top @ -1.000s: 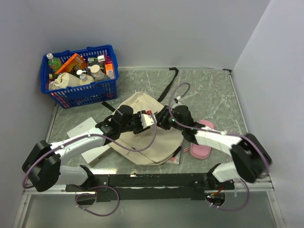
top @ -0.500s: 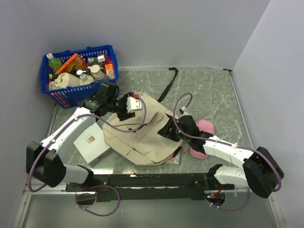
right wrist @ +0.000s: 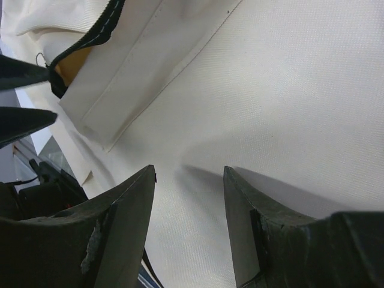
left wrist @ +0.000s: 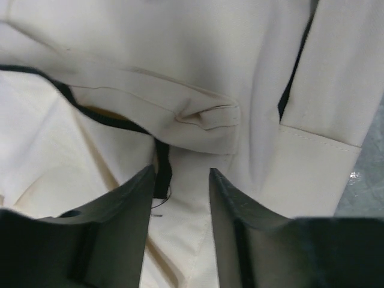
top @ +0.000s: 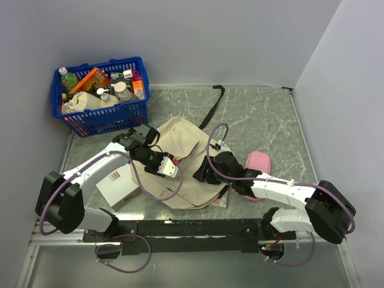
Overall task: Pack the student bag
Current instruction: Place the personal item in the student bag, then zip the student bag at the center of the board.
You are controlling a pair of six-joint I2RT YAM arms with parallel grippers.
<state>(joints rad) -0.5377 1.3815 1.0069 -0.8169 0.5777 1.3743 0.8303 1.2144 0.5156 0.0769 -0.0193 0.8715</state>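
The student bag (top: 187,143), cream fabric with black straps, lies flat in the middle of the table. My left gripper (top: 177,170) is over its middle, open and empty. In the left wrist view its fingers (left wrist: 143,201) straddle the cream fabric (left wrist: 180,60) next to a black zipper edge (left wrist: 161,171). My right gripper (top: 200,175) is open and empty, low over the bag's right part. In the right wrist view it hangs just above smooth fabric (right wrist: 270,90). The left gripper's fingertips (right wrist: 24,73) show there at the zipper opening.
A blue basket (top: 99,96) full of bottles and packs stands at the back left. A pink pouch (top: 258,165) lies right of the bag. A white book (top: 114,180) lies left of it. Another book's corner (top: 222,199) sticks out under the bag. A black strap (top: 210,109) trails toward the back.
My left gripper has moved from the bag's upper part down to its middle. My right gripper has moved lower over the bag. The bag's top fabric has shifted.
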